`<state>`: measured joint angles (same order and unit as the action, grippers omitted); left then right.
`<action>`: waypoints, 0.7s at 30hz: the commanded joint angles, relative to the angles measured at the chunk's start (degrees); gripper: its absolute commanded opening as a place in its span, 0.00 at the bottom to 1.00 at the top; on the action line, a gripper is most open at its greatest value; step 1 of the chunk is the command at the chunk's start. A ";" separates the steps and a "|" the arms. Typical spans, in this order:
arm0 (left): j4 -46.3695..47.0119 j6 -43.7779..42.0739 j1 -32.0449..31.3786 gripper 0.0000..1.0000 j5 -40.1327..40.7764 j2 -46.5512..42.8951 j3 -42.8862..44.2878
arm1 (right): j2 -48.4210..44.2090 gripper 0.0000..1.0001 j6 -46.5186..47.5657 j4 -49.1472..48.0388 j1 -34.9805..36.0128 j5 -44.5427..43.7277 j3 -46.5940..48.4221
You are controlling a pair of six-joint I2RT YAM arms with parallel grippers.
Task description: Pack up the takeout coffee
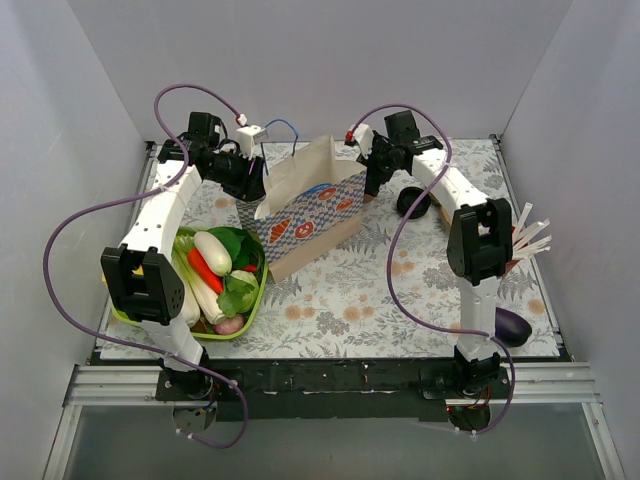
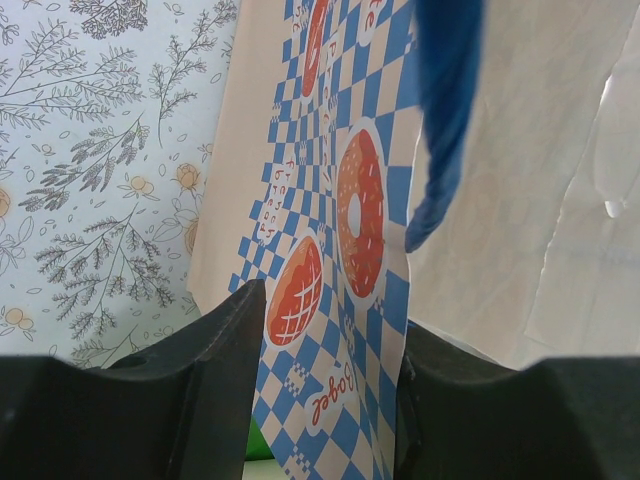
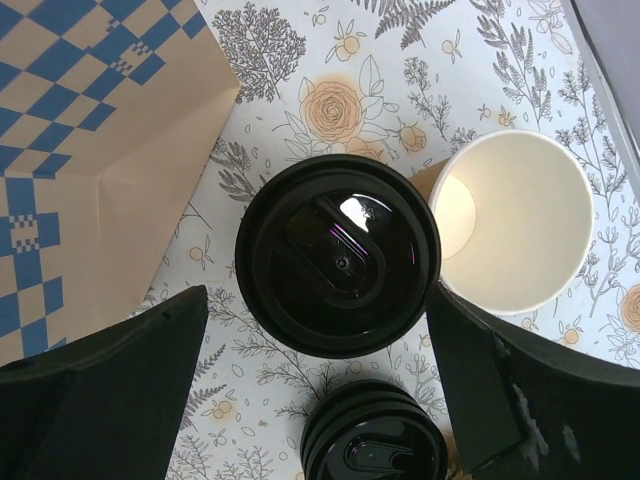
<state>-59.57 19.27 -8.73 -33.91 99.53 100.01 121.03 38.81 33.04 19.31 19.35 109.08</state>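
Plainly the takeout coffee point(image 3: 338, 255) is not packed yet: it stands lidded on the bench point(image 3: 330, 95), outside the paper bag point(image 1: 305, 205) and just beside it. The right gripper point(image 3: 318, 295) hangs above it with its jaws wide apart, one on either side of the black lid.

The main risk, as I judge it, is the crowding. An open paper cup point(image 3: 510, 220) stands against the coffee on the right and a spare lid point(image 3: 375, 450) lies near. If the jaws come down here, the right-hand one may strike the open cup and tip it. A squeeze high up on the lid could also pop it off.

The left gripper point(image 2: 330, 320) appears part open around the bag's printed wall. If that thin paper slips out, the mouth may sag and block the cup.
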 commanded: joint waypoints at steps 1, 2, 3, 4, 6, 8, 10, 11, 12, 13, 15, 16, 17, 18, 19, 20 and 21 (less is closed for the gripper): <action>-0.90 -0.98 0.12 0.41 -0.28 -1.62 1.33 | 0.43 0.97 -0.49 -0.08 0.11 1.12 2.72; -0.98 -0.99 0.12 0.41 -0.28 -1.62 1.24 | 0.52 0.96 -0.40 0.01 0.11 1.04 2.63; -0.99 -0.90 0.12 0.41 -0.37 -1.53 1.24 | 0.69 0.95 -0.40 0.01 0.11 0.95 2.72; -0.99 -0.90 0.12 0.41 -0.28 -1.61 1.16 | 0.87 0.93 -0.31 0.10 0.20 0.77 2.72; -1.07 -0.90 0.12 0.41 -0.19 -1.62 1.24 | 1.13 0.92 -0.40 0.10 0.20 0.60 2.72; -0.99 -0.90 0.12 0.41 -0.10 -1.79 1.15 | 1.48 0.91 -0.49 0.54 0.11 0.42 3.07; -0.90 -0.98 0.12 0.41 -0.19 -1.79 0.98 | 1.75 0.88 -0.31 0.89 0.11 0.33 3.16; -0.90 -0.90 0.12 0.41 -0.28 -1.79 0.89 | 1.75 0.87 -0.14 1.24 0.11 0.33 3.42; -0.81 -0.72 0.12 0.41 -0.28 -1.79 0.89 | 1.84 0.85 -0.14 1.41 0.20 0.42 3.51; -0.81 -0.81 0.12 0.41 -0.28 -1.70 0.89 | 2.01 0.84 -0.05 1.59 0.11 0.33 3.60; -0.72 -0.63 0.12 0.41 -0.28 -1.62 0.98 | 2.10 0.80 -0.05 1.94 0.11 0.33 3.77; -0.63 -0.72 0.12 0.41 -0.37 -1.70 0.98 | 2.01 0.79 0.04 2.03 0.20 0.25 3.77; -0.63 -0.63 0.03 0.41 -0.37 -1.70 0.89 | 1.93 0.78 0.04 2.03 0.11 0.25 3.60; -0.72 -0.72 0.12 0.41 -0.28 -1.70 0.89 | 1.93 0.76 0.04 2.12 0.11 0.25 3.42; -0.63 -0.72 0.12 0.41 -0.28 -1.62 0.81 | 1.75 0.75 0.13 2.29 0.11 0.42 3.42; -0.72 -0.81 0.03 0.41 -0.28 -1.70 0.80 | 1.75 0.74 0.30 2.47 0.11 0.42 3.42; -0.72 -0.72 0.12 0.41 -0.28 -1.70 0.80 | 1.84 0.73 0.30 2.73 0.20 0.60 3.34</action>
<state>-59.57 19.27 -8.73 -33.91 99.53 100.01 122.74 38.98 34.65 19.29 19.42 110.26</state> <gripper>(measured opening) 0.407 0.746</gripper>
